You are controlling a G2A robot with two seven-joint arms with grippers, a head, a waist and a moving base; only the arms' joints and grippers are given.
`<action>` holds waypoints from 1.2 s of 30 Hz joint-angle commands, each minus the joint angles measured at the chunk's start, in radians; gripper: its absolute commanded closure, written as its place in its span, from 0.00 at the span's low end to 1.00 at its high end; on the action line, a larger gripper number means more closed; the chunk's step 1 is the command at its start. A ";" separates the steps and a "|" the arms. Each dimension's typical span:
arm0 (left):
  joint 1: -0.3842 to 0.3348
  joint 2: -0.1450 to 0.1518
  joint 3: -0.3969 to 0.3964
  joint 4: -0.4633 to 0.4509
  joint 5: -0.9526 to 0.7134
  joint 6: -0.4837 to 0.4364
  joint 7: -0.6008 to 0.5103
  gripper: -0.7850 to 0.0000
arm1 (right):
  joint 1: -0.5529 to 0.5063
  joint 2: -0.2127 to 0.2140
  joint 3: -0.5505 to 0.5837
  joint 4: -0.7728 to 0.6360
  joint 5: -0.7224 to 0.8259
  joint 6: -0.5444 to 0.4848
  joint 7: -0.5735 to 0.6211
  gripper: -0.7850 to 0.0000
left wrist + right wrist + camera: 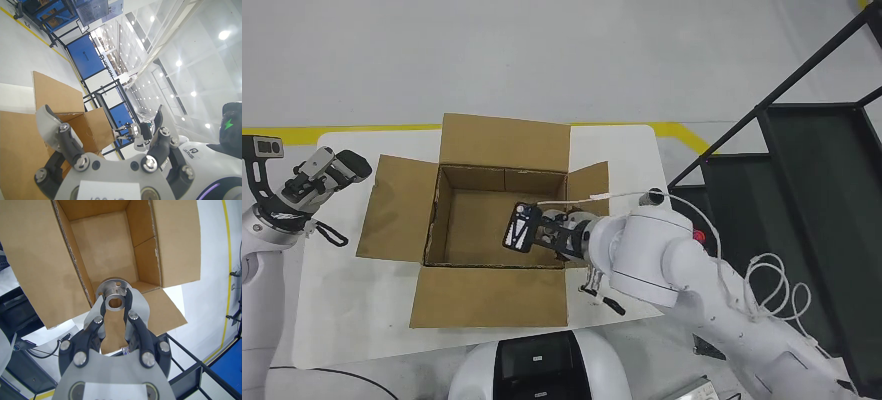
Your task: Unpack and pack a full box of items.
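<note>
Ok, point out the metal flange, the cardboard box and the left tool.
metal flange (107, 285): right wrist view, on its wide drilled disc.
cardboard box (504, 140): top view, on its far flap.
left tool (101, 108): left wrist view, midway between its open fingertips.

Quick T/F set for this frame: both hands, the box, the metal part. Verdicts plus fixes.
1. The right hand grips a round metal part. True.
2. The left hand holds a part as well. False: it is open and holds nothing, off to the side of the box.
3. The box flaps are folded shut. False: all four are spread outward and the box is open.
4. The box stands on a white table. True.
</note>
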 commanded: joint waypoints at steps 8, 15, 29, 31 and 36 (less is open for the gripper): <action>0.000 0.000 0.000 0.000 0.000 0.000 0.000 0.00 | -0.114 0.156 0.187 -0.099 0.143 0.000 0.000 1.00; 0.000 0.000 0.000 0.000 0.000 0.000 0.000 0.00 | -0.156 0.265 0.326 -0.099 0.266 0.000 0.000 1.00; 0.000 0.000 0.000 0.000 0.000 0.000 0.000 0.00 | -0.257 0.379 0.502 -0.099 0.440 -0.003 -0.003 1.00; 0.000 0.000 0.000 0.000 0.000 0.000 0.000 0.00 | -0.257 0.379 0.502 -0.099 0.440 -0.003 -0.003 1.00; 0.000 0.000 0.000 0.000 0.000 0.000 0.000 0.00 | -0.257 0.379 0.502 -0.099 0.440 -0.003 -0.003 1.00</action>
